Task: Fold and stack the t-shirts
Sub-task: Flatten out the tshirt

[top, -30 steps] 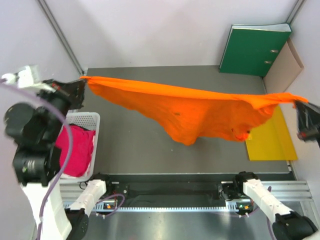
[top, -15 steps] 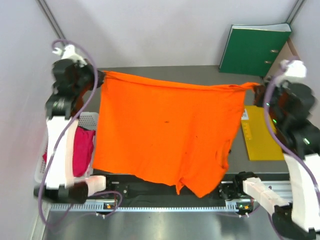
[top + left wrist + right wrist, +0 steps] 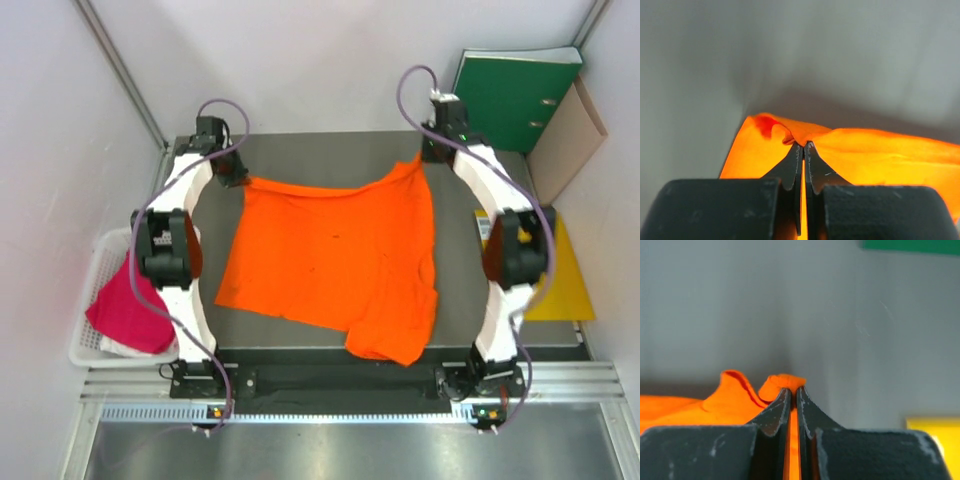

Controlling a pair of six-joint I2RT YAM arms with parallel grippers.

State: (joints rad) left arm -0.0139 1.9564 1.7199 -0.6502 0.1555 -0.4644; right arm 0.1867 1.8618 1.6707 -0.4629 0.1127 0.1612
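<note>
The orange t-shirt [image 3: 335, 265] is held spread above the grey table [image 3: 300, 150], its near corner hanging toward the front edge. My left gripper [image 3: 240, 180] is shut on the shirt's far left corner [image 3: 790, 132]. My right gripper [image 3: 425, 158] is shut on its far right corner [image 3: 785, 382]. In both wrist views orange cloth is pinched between the black fingers and bunches at the tips. Both arms reach out to the back of the table. The magenta-pink t-shirt [image 3: 128, 308] lies crumpled in the white mesh basket [image 3: 105, 245] at the left.
A green binder [image 3: 510, 95] and a brown folder [image 3: 570, 125] lean against the back right wall. A yellow envelope [image 3: 560, 280] lies flat at the right edge, partly behind the right arm. Walls close in at left and back.
Both arms have swung forward and down from holding the orange shirt stretched in the air. The shirt is now being lowered to the table, with both corners still gripped.
</note>
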